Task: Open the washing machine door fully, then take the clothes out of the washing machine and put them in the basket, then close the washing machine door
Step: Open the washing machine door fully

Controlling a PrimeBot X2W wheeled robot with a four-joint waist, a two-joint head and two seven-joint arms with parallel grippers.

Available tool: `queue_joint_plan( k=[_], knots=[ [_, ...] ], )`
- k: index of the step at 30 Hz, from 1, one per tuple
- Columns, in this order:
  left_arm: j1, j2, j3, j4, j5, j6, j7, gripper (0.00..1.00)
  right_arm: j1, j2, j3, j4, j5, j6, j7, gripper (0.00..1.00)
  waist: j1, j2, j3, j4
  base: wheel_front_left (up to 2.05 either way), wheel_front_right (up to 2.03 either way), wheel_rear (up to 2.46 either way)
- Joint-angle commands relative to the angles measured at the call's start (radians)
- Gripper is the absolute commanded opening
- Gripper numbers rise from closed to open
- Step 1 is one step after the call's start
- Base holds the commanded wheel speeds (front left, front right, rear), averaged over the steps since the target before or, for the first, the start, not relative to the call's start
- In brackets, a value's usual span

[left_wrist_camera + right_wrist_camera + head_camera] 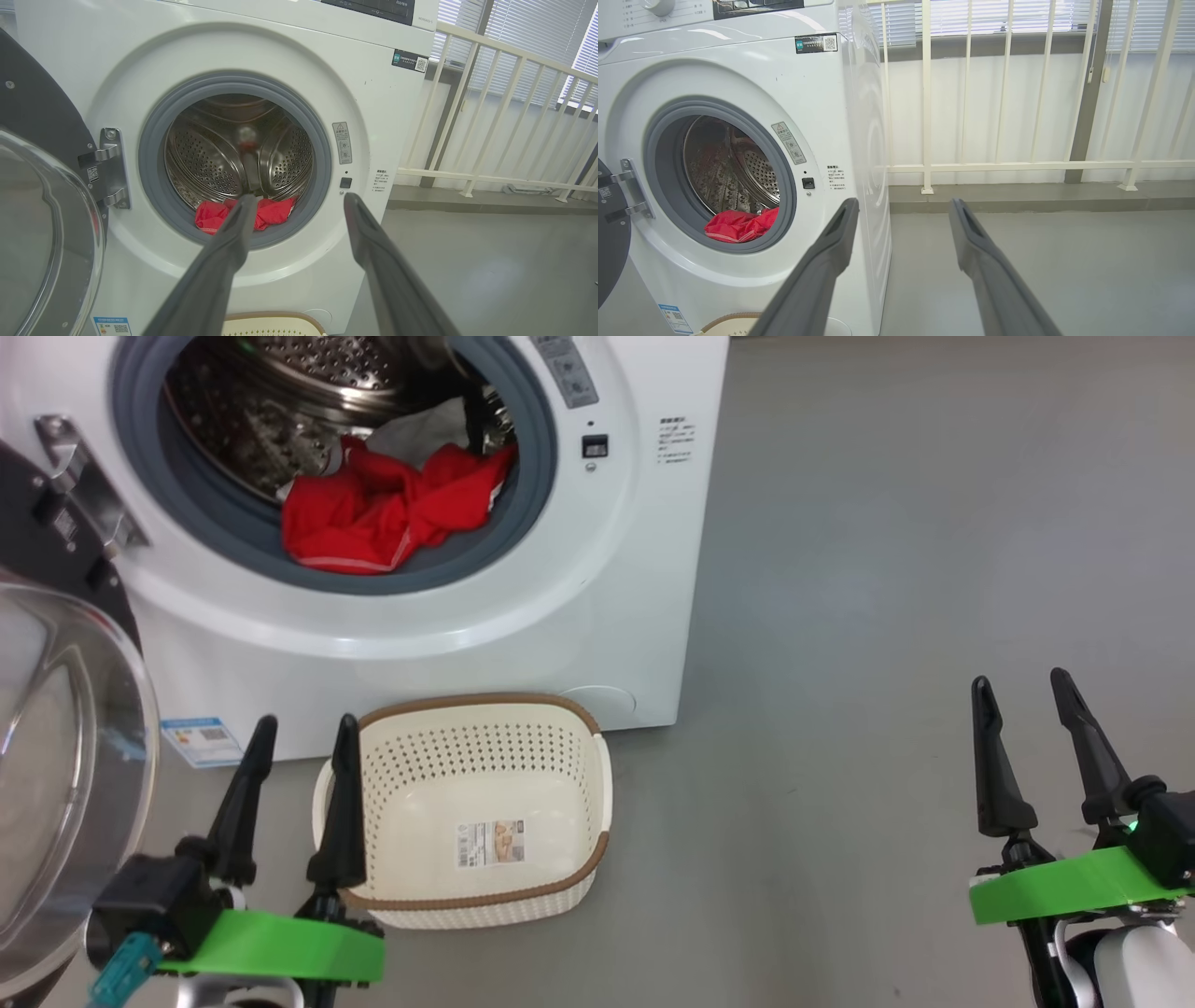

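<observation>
We see the washing machine door [56,756] open; clothes [383,513] lie in the washing machine [607,616] mouth, basket [485,702] empty on floor [840,616] below. Left gripper [306,720], right gripper [1019,679] fingers released, empty. Unloading, closing remain.

Black tapered fingers [245,793] on bright green mounts [280,947].

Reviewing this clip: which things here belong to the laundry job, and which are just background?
Job:
- washing machine door, open
- washing machine
- clothes, inside it
- basket, empty
- left gripper and right gripper, both open

Just there:
- white railing
- window blinds
</observation>
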Motion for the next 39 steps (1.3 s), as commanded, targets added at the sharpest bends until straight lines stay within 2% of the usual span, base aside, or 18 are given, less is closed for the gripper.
queue_joint_plan(
  k=[1,16,39],
  knots=[
    [0.013,0.022,0.045,-0.02,-0.005,0.008,-0.019,1.0,0.004,-0.004,0.029,-0.029,0.007,0.005,-0.006,1.0,0.0,-0.0001,-0.028,-0.032,0.0,0.0,0.0],
    [0.122,0.033,0.038,0.013,0.01,0.022,-0.059,1.0,0.087,-0.004,0.057,-0.06,0.0,0.005,-0.006,1.0,0.0,-0.0001,-0.073,-0.06,0.0,0.0,0.0],
    [0.142,0.046,0.028,0.014,0.023,0.063,-0.055,1.0,0.127,-0.004,0.084,-0.08,-0.01,0.005,-0.006,1.0,0.0,-0.0001,-0.067,-0.035,0.0,0.0,0.0]
  ],
)
